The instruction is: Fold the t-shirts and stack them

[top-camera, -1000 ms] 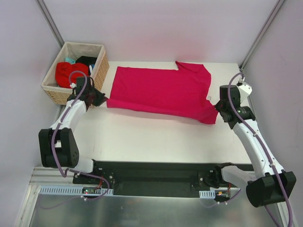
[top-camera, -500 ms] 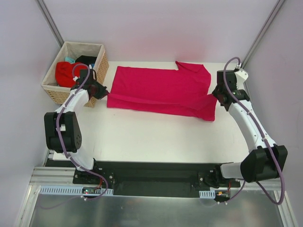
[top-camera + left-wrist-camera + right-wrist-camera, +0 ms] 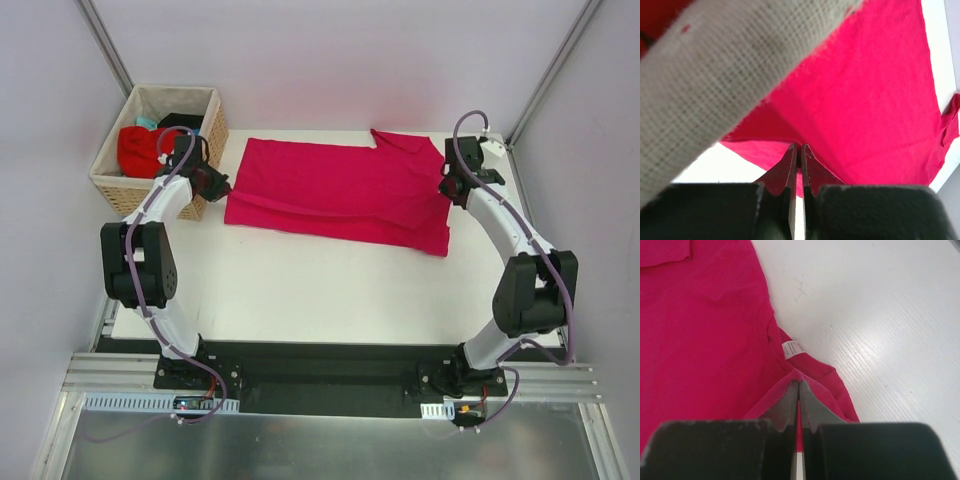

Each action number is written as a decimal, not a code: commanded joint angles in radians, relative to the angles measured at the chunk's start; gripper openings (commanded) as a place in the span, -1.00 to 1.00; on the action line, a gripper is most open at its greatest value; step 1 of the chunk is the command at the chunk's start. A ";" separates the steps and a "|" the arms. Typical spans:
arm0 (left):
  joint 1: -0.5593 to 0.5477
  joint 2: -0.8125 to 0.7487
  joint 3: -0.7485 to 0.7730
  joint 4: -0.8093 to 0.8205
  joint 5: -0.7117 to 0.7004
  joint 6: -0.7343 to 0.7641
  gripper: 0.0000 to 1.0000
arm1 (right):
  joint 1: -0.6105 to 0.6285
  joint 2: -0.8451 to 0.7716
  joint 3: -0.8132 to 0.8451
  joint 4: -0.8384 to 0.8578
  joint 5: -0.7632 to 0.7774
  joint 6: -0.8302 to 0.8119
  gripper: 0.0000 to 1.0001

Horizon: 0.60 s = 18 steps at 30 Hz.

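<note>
Across the desk (image 3: pixel 300 290), 9 to 3 o'clock, crimson-pink t-shirt (image 3: pixel 335 190) lies spread; left fingers (image 3: pixel 788 167) and right fingers (image 3: pixel 788 405) each pinch an end. Likely lengthwise fold; next, carry both ends over together.

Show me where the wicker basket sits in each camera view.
Top external: the wicker basket is at the upper left, off the table's left end.
Left wrist: its woven edge crosses the upper left, close up.
Right wrist: not in view.
Shared landmark: the crimson-pink t-shirt, visible in all three.
</note>
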 commanded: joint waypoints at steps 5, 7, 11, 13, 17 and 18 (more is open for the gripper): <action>-0.003 0.138 0.054 0.058 -0.036 0.009 -1.00 | -0.013 0.122 0.123 0.060 0.010 -0.011 -0.99; -0.008 0.154 0.057 0.060 -0.047 0.007 -1.00 | -0.014 0.154 0.146 0.063 0.013 -0.017 -0.99; -0.019 0.172 0.071 0.060 -0.082 0.005 -0.95 | -0.020 0.200 0.201 0.068 0.013 -0.025 -0.99; -0.022 0.174 0.074 0.058 -0.084 0.005 -0.77 | -0.022 0.215 0.215 0.069 0.016 -0.031 -0.99; -0.030 0.175 0.069 0.058 -0.145 -0.001 0.07 | -0.022 0.255 0.240 0.080 0.016 -0.035 -0.99; -0.030 0.175 0.071 0.058 -0.159 -0.001 0.28 | -0.022 0.261 0.243 0.081 0.017 -0.035 -0.99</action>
